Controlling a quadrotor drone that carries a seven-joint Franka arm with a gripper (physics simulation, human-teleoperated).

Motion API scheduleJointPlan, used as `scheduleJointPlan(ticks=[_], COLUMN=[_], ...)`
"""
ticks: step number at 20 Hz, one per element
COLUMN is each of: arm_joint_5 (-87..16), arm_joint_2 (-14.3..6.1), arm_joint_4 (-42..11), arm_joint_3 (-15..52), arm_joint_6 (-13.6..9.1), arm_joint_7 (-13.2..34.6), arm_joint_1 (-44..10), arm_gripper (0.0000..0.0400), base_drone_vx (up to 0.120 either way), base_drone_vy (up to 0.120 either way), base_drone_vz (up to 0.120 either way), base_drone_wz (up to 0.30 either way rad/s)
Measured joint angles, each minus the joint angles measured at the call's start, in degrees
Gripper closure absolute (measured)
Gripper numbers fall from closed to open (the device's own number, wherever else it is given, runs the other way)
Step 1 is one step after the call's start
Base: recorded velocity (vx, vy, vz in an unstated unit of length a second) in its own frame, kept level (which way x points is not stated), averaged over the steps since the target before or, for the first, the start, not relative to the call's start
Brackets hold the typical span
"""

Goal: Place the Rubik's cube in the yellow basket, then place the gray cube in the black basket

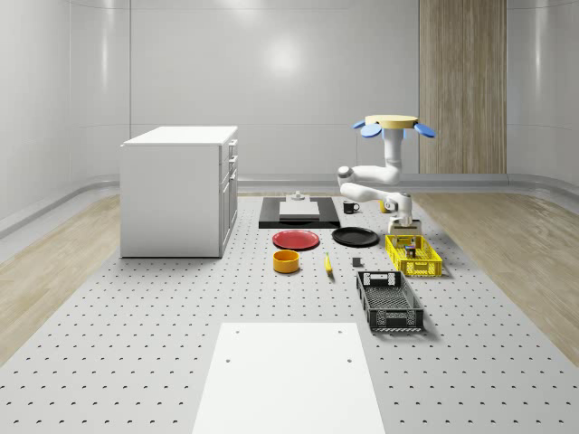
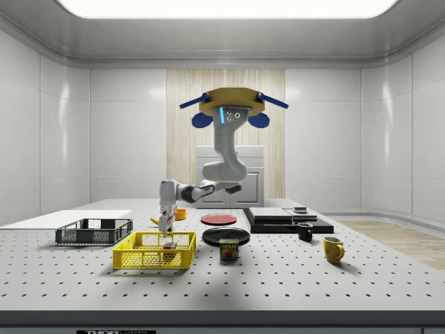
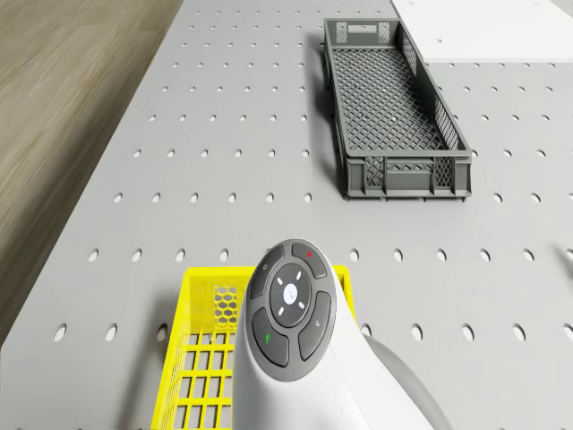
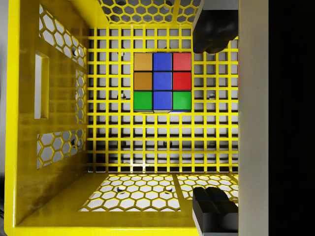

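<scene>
A: Nearest, what lies at the table's front edge?

B: A white sheet [image 1: 288, 378], flat, with bare pegboard either side. Beyond it the black basket [image 1: 390, 301] sits toward the table's right edge, apart from everything, with free table [image 1: 136, 325] around it.

A: And the yellow basket?

B: The yellow basket [image 1: 413, 254] is just behind the black one, also near the right edge, a strip of bare board between them. The Rubik's cube [image 4: 162, 81] lies on its mesh floor, clear of all four walls.

A: The gripper?

B: The gripper [image 4: 212, 123] hangs above the basket's inside, fingers [image 4: 212, 32] spread wide and holding nothing; the cube lies below, off to one side of the gap between them.

A: The drone?

B: The drone [image 2: 233, 108] hovers high over the table's right side, behind the basket, arm reaching down to it.

A: Farther back?

B: An orange bowl [image 1: 287, 261], a red plate [image 1: 296, 240] and a black plate [image 1: 355, 237] mid-table, then a dark tray [image 1: 299, 212], a mug [image 1: 350, 207], and a white cabinet [image 1: 178, 190] at the left edge. I cannot pick out the gray cube.
</scene>
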Motion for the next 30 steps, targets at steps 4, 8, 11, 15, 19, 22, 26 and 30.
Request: scheduleJointPlan(ticks=[4,8,11,15,19,22,26,30], arm_joint_5=[-0.06,-0.11,-0.15,-0.2,-0.26,-0.29,-0.34,-0.38], arm_joint_2=[0.13,0.26,0.35,0.46,0.57,0.65,0.75,0.84], arm_joint_4=[-0.01,-0.03,-0.03,-0.04,-0.05,-0.06,-0.07,-0.08], arm_joint_3=[-0.02,-0.03,-0.05,-0.07,-0.09,-0.1,-0.12,-0.13], arm_joint_6=[-0.13,-0.25,-0.33,-0.44,-0.54,-0.62,-0.71,-0.8], arm_joint_7=[-0.05,-0.1,-0.13,-0.18,-0.22,-0.25,-0.29,-0.32], arm_joint_1=[0.07,0.13,0.18,0.23,0.29,0.33,0.38,0.43], arm_gripper=[0.0,0.0,0.0,0.0,0.0,0.0,0.0,0.0], base_drone_vx=[0.0,0.0,0.0,0.0,0.0,0.0,0.0,0.0], base_drone_vy=[-0.12,-0.12,-0.12,-0.12,-0.12,-0.12,-0.12,-0.12], base_drone_vz=[0.0,0.0,0.0,0.0,0.0,0.0,0.0,0.0], base_drone_wz=[0.0,0.0,0.0,0.0,0.0,0.0,0.0,0.0])
